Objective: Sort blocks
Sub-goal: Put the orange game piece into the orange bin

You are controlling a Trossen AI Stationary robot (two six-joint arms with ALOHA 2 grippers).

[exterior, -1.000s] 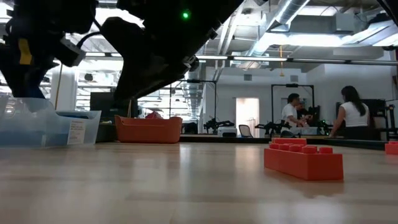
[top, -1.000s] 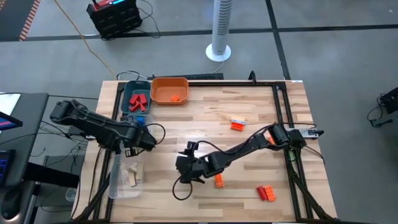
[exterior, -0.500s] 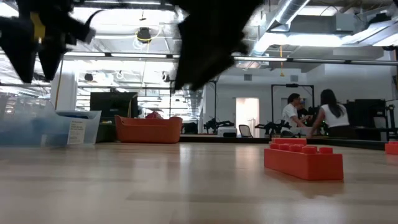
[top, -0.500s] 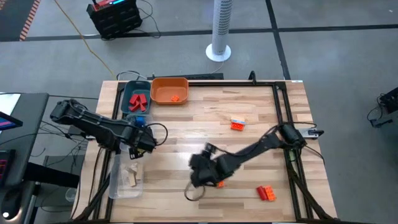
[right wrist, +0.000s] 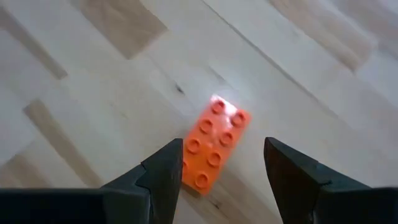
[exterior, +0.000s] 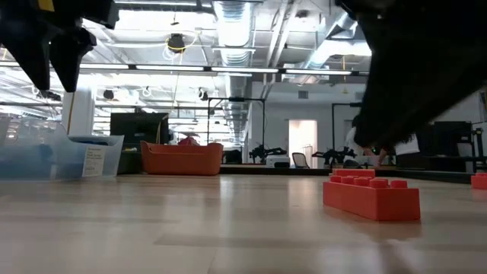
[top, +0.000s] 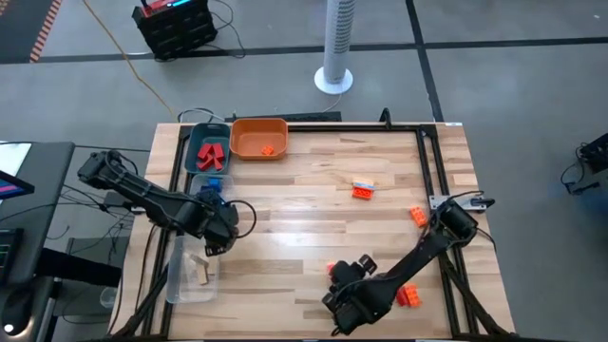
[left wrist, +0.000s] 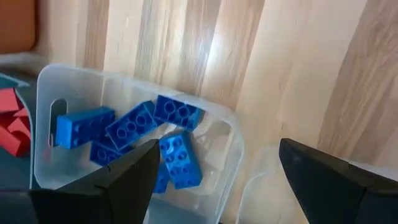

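Over the clear trays at the counter's [top: 313, 204] left edge, the left end effector [left wrist: 214, 186] has just spread wide and holds nothing, so its block seems delivered. The right end effector [right wrist: 221, 171] has swung to the front, open and empty above an orange block [right wrist: 213, 144].

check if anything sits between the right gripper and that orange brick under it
Nothing visible does. In the right wrist view the right gripper is open, with the orange brick lying flat on bare wood just ahead of its fingertips, and no other block near it.
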